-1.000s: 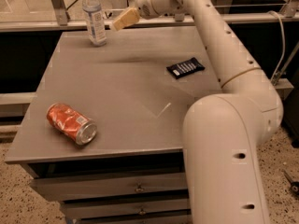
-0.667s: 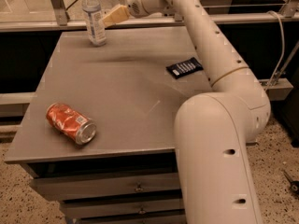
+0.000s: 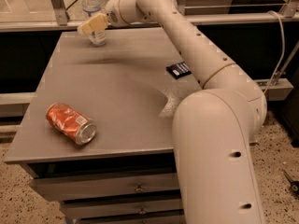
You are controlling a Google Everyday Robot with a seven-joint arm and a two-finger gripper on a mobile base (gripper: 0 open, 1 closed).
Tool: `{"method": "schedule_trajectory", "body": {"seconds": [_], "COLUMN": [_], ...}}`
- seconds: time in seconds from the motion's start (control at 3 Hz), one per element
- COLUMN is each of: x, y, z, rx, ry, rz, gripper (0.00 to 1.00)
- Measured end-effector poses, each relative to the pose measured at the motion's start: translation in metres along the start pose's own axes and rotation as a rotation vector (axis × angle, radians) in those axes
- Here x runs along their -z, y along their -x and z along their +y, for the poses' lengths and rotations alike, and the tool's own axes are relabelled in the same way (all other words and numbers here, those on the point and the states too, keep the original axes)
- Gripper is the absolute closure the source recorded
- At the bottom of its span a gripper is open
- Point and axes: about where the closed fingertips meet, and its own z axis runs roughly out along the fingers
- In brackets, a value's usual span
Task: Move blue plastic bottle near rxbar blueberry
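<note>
Currently arm (image 3: 187,36) stretched far across table (image 3: 117,87), claw (image 3: 92,24) at blue plastic bottle (image 3: 91,4); spread or pinching, cannot tell.

We logged tbl top (image 3: 117,90) as matt grey, smooth. The blue plastic bottle (image 3: 90,6) was clear glossy plastic. The rxbar blueberry (image 3: 179,70) wrapper was dark w/ slight sheen. The soda can (image 3: 71,123) was shiny metal. The gripper (image 3: 92,24), at the bottle by the far-left edge, looked matt tan; the arm (image 3: 196,50) was smooth off-white plastic.

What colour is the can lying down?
The can is orange-red, camera view; gripper by the bottle.
</note>
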Motion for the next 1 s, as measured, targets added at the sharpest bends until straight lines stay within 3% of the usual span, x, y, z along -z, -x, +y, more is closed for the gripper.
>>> {"method": "schedule_trajectory", "body": {"seconds": [0.33, 1.0], "x": [-0.021, -0.041], "y": [-0.009, -0.03], "z": [0.009, -0.017], "rx": [-0.002, 0.017], "ry": [-0.007, -0.106], "rz": [-0.014, -0.004], "gripper": [0.0, 0.0]}}
